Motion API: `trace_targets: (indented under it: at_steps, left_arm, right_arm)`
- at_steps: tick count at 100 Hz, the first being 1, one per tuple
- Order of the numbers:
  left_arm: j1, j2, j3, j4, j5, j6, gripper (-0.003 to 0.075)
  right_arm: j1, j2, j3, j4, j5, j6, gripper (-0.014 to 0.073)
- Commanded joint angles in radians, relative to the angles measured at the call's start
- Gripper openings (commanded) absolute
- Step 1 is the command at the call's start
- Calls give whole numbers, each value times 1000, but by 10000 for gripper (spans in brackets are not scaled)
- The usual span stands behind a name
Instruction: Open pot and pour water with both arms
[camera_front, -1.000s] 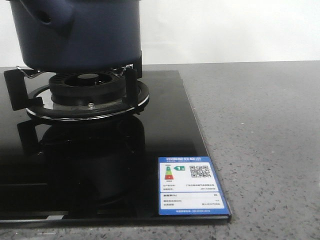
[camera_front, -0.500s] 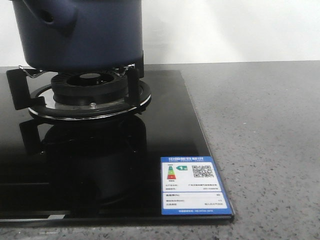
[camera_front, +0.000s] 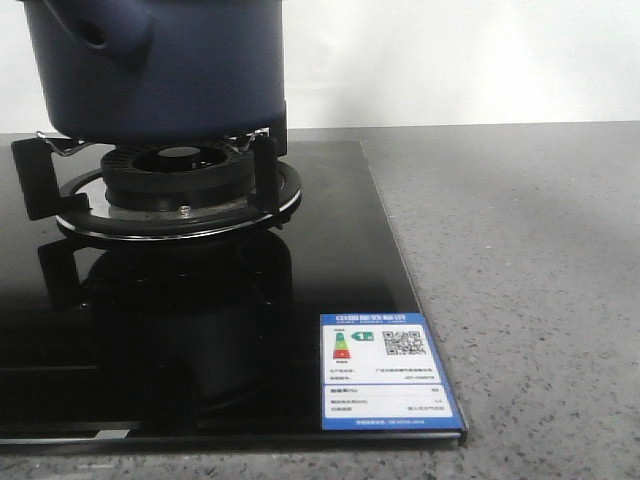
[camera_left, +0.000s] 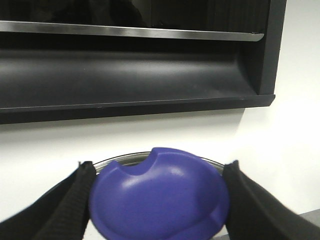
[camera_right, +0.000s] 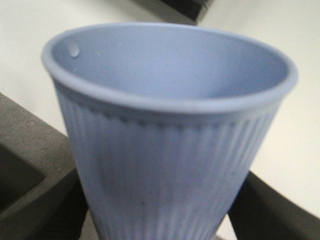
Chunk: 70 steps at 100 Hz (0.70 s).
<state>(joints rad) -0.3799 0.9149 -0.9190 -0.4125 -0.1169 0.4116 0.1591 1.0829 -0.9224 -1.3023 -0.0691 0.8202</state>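
Left gripper (camera_left: 157, 200) shows only in its wrist view, as two black fingers (camera_left: 75, 200) at the lower edge, clamped on either side of a glossy blue knob (camera_left: 160, 197). Behind the knob I make out a thin sliver of a glass lid (camera_left: 120, 159); the rest of it is hidden. A dark shelf (camera_left: 135, 65) fills the upper part of that frame.

Right gripper (camera_right: 165, 210) is grasping a light blue ribbed cup (camera_right: 170, 150), which fills nearly the whole frame. I see only dark finger (camera_right: 265, 210) edges at the lower corners, and the shot is blurred.

From the front, neither arm is in view. I see the pot (camera_front: 160, 70) at the upper left, its top cut off by the frame, sitting on the burner (camera_front: 180, 185) of a black glass hob (camera_front: 200, 330). Its side stub (camera_front: 95, 35) is partly cropped. A label (camera_front: 385, 372) sits at the hob's lower right corner, its print too small to read. Grey counter (camera_front: 530, 300) fills the right side.
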Motion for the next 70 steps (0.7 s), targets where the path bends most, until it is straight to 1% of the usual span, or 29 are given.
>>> trace_targets:
  at_steps: [1,6,16,23,30,37,54,59,70]
  left_arm:
    - [3,-11,-38,8,-95,-3,352]
    - [3,-11,-38,8,-95,-3,352]
    - [3,-11,-38,8,-95,-3,352]
    - [3,-11,-38,8,-95,-3,352]
    - [3,-11,-38,8,-95,-3,352]
    - [3,-11,-38,8,-95,-3,352]
    - [3,-11,-38,8,-94,-3,352]
    - [3,-11,-38,8,-91,-3,352]
    - [3,-11,-38,8,-78,-3,352]
  right_arm:
    - [-76,-50,29,26,-123,40,356]
    - [-127,-63,68,40,-216,42,356]
    - [-235,-70,146,83,-455,42,356]
    - [-303,-70,194,110,-542,42,356]
    - [-357,-70,240,114,-581,40,356]
    - [-394,-70,287,124,-600,10,356]
    - [-420,-54,399,307,-668,-164,356]
    - [-420,-37,436,372,-693,-204,356]
    - [-420,23,501,464,-783,-273,356]
